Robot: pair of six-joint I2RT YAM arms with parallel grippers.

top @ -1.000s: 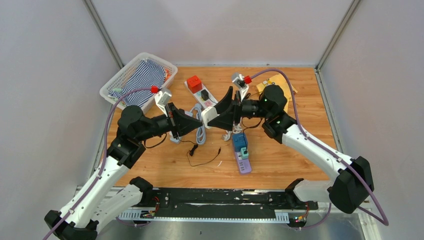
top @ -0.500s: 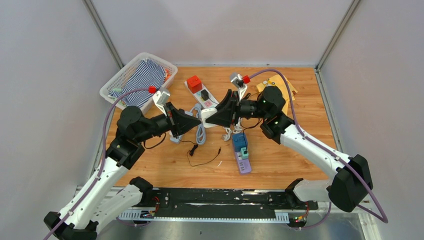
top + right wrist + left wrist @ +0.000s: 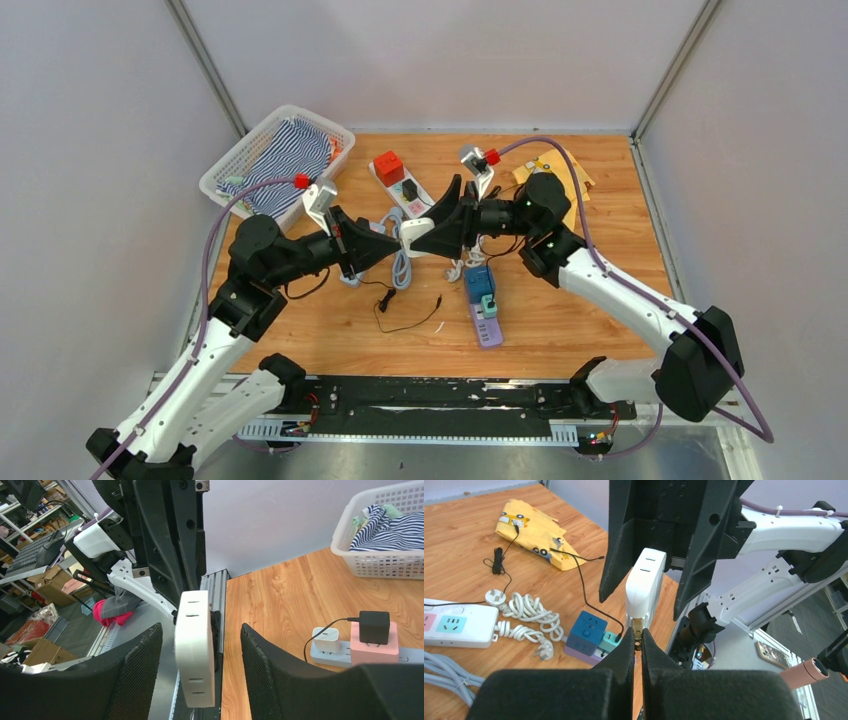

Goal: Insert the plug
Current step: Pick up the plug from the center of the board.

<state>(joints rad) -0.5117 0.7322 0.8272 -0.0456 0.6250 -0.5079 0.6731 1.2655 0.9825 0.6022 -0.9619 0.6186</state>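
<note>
The plug (image 3: 644, 585) is a white block with brass prongs, held in the air between the two arms. My left gripper (image 3: 638, 637) is shut on one brass prong, the white body sticking out beyond its fingertips. Facing it, my right gripper (image 3: 200, 630) is open with a finger on each side of the plug (image 3: 195, 650), and a gap shows on both sides. From above, the left gripper (image 3: 395, 244) and the right gripper (image 3: 416, 238) meet tip to tip over the mid-table, with the plug (image 3: 407, 238) between them.
A white power strip (image 3: 400, 185) with a red cube and a black adapter lies behind the grippers. A blue and purple socket cube stack (image 3: 482, 300) sits in front, beside a loose black cable (image 3: 405, 310). A laundry basket (image 3: 275, 155) stands far left and a yellow pouch (image 3: 555, 175) far right.
Both grippers have barely moved, staying tip to tip. The left gripper has kept its hold on the plug.
</note>
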